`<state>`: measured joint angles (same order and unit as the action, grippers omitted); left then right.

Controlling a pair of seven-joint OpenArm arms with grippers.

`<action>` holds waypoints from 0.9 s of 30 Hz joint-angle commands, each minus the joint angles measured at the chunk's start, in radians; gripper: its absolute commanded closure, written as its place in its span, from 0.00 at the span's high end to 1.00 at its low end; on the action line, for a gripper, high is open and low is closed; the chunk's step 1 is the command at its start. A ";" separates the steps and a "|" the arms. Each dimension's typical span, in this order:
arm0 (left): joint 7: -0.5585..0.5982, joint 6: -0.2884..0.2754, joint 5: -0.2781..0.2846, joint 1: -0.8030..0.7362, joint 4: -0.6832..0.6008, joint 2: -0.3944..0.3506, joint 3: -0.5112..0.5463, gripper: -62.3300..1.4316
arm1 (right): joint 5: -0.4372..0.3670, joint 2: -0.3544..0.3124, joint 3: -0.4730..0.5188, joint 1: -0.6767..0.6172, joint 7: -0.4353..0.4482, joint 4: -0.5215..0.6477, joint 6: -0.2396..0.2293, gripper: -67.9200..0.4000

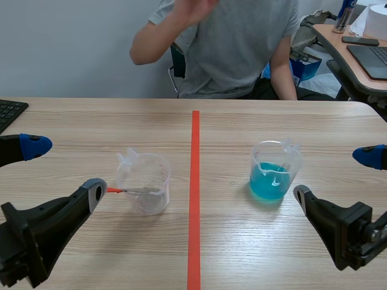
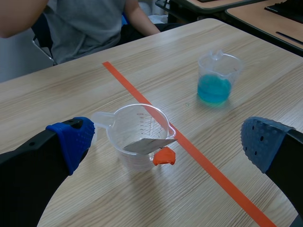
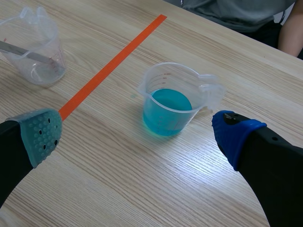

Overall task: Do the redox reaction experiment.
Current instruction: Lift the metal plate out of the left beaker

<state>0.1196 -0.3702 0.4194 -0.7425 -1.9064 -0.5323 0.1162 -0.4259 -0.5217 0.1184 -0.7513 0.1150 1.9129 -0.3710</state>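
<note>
Wooden table (image 1: 242,248); orange tape line (image 1: 195,181); blue-liquid beaker (image 1: 273,172); pale wall (image 1: 60,42); probably keyboard (image 1: 9,112)

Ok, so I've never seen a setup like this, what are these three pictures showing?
It is a robot with two black arms, each ending in a two-fingered gripper. One picture looks across the wooden table from between the arms; the other two come from a camera on each wrist. The left gripper and right gripper are open, holding nothing. Two clear plastic measuring cups stand on the table: the left cup holds a grey metal strip with an orange-red end, the right cup holds blue liquid. A person in a grey shirt sits opposite.
</note>
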 commanded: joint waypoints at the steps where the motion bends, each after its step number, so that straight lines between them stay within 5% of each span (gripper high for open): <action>1: 0.010 -0.003 0.006 -0.005 -0.010 0.000 0.003 1.00 | -0.003 -0.013 0.006 0.003 0.019 0.016 0.003 1.00; 17: 0.010 0.025 0.005 -0.005 -0.006 0.000 0.005 1.00 | 0.012 -0.013 0.006 0.003 0.019 0.016 0.003 1.00; 27: -0.027 0.046 0.006 -0.028 0.101 0.000 0.103 1.00 | 0.023 -0.013 0.006 0.003 0.019 0.016 0.003 1.00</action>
<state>0.0792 -0.3233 0.4194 -0.7544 -1.8103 -0.5323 0.2092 -0.3923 -0.5236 0.1184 -0.7513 0.1150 1.9129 -0.3710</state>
